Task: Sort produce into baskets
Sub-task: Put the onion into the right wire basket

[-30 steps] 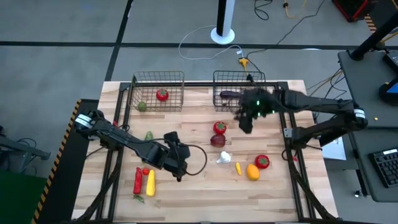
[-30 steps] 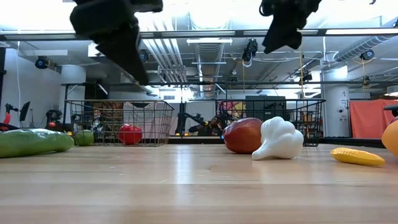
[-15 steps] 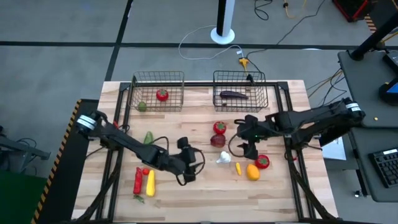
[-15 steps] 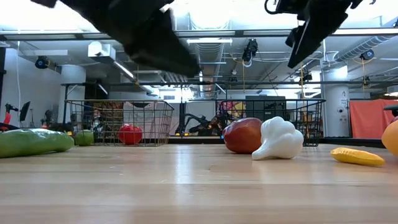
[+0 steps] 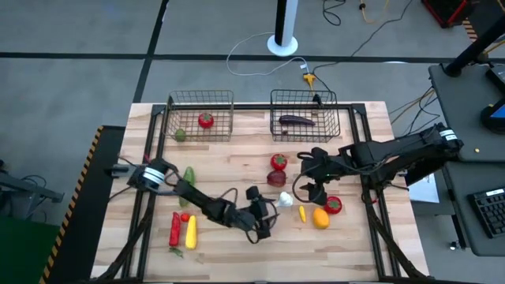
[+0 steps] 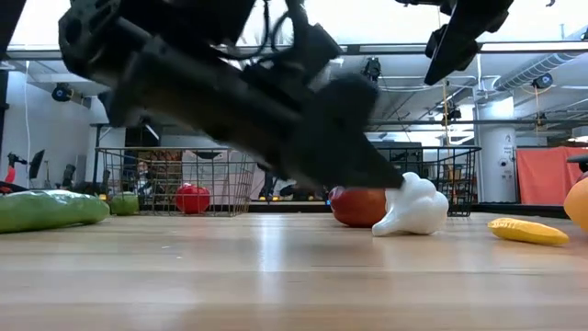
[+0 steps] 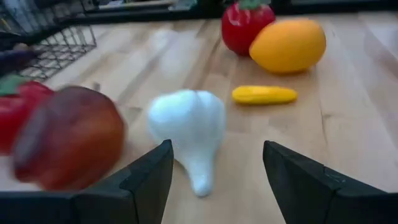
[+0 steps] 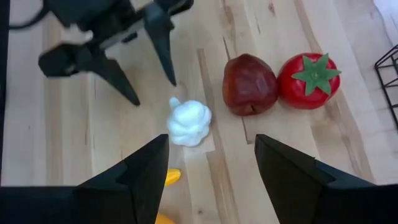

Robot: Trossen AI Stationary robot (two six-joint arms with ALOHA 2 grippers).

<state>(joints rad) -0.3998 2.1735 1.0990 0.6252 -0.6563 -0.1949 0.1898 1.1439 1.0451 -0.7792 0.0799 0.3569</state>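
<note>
Left wrist view shows left jaws apart, the white garlic-like piece lying on the worktop just ahead between them; a careless advance could nudge it into the dark-red fruit beside it.

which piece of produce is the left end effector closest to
The white garlic bulb, straight ahead of the open left end effector; the dark-red apple and small yellow piece lie off to either side.

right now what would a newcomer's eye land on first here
Probably the left gripper, open near the table's middle, pointing at the white garlic. The right gripper, also open, hangs above the same garlic, with a dark-red apple and a tomato just beyond. At the far edge stand two wire baskets.
</note>
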